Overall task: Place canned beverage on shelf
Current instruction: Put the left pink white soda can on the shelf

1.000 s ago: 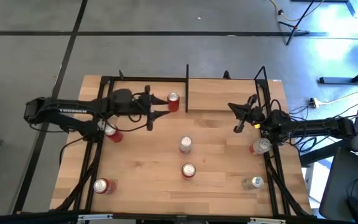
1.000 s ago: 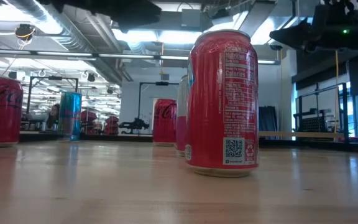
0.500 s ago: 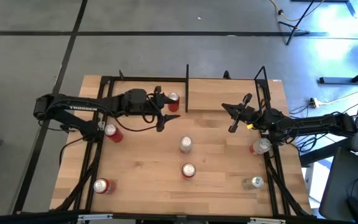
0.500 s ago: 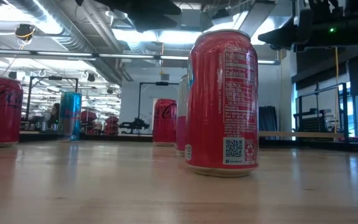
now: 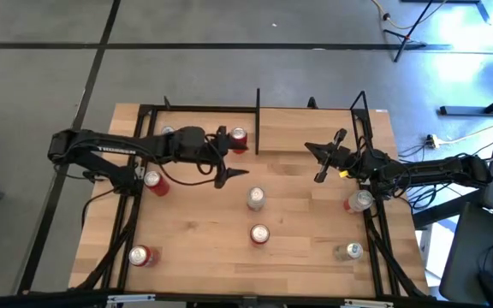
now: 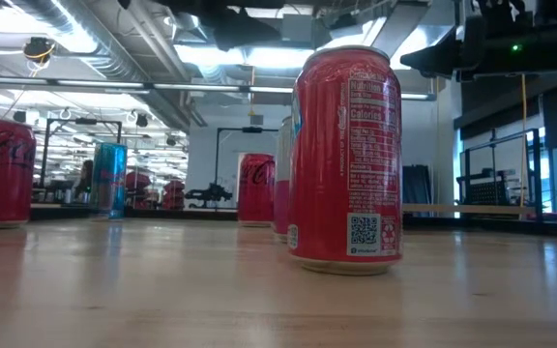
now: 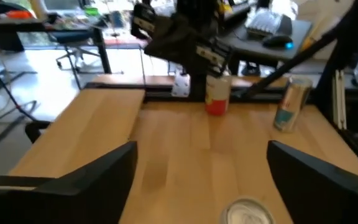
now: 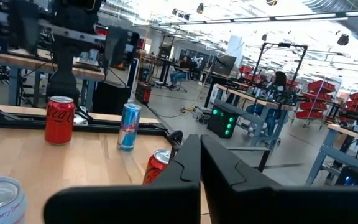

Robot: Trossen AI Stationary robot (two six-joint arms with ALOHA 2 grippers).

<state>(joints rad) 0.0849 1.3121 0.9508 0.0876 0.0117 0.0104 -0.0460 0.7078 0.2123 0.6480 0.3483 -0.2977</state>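
A red can (image 5: 238, 139) is stood upright, top up, on the table beside the divider. The left tool (image 5: 226, 155) is spread apart nearby; the right tool (image 5: 329, 156) is pressed together.

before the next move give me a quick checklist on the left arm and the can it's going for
1. Left pincer open: ok, fingers spread wide in its wrist view.
2. Left pincer empty: ok, nothing between the fingers.
3. Silver-topped can upright: ok.
4. Pincer around that can: not ok, it is beside it, apart.
5. Red can standing on the table: ok, by the divider plate.
6. Right pincer clear: ok, shut, off to the right side.
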